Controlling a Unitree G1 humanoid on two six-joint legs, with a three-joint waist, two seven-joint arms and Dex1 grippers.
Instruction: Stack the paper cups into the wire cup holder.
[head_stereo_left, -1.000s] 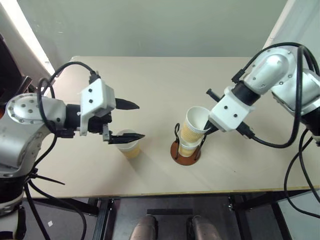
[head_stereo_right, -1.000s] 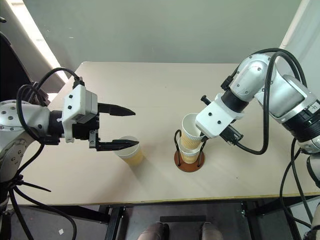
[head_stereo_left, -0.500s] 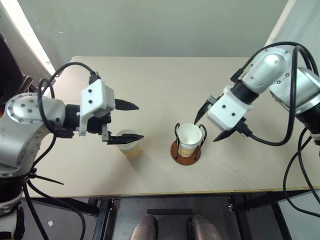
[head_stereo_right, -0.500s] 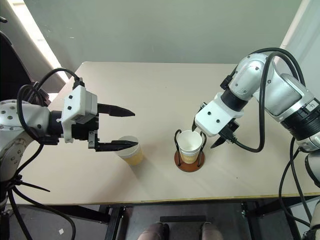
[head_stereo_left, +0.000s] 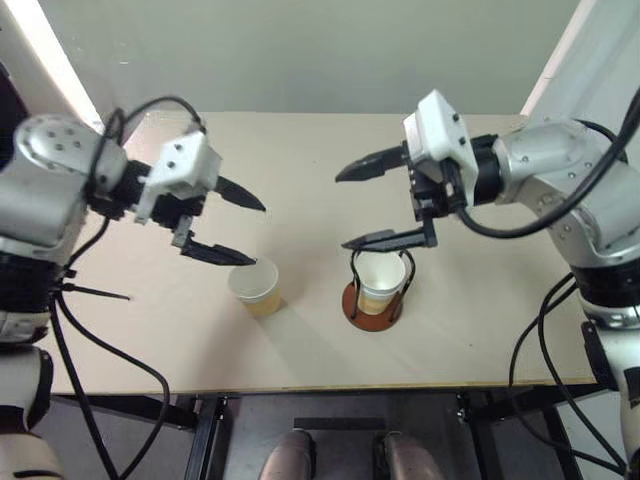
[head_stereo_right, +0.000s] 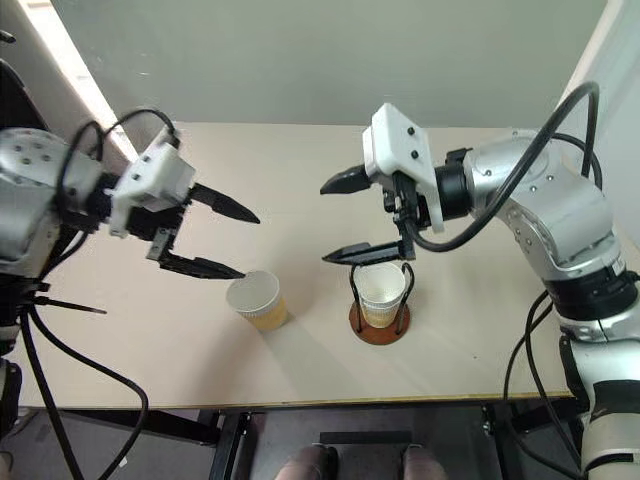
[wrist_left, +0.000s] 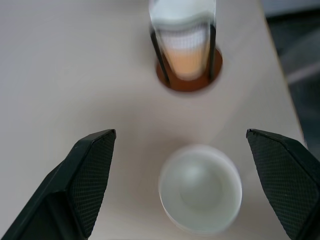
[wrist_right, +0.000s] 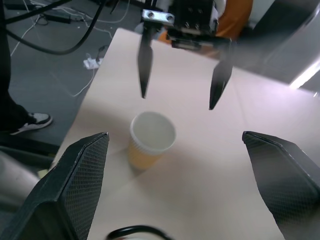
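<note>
**One cup left, both grippers empty**

Your holder (head_stereo_left: 373, 305) sits lower centre of frame w/ nested cups (head_stereo_left: 379, 283) seated inside the wires, prob. so the loops keep the stack upright. Last cup (head_stereo_left: 254, 288) stands alone on the table (head_stereo_left: 300, 160), left of holder, apart from it. Left gripper (head_stereo_left: 237, 232) hangs just above-left of that cup, fingers spread wide, holding nothing. Right gripper (head_stereo_left: 352, 208) sits above holder, fingers wide, empty, touching nothing.

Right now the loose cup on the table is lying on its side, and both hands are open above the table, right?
Not quite: the loose cup stands upright, mouth up, as the left wrist view shows. Both the left hand and right hand are indeed open above the table.
</note>
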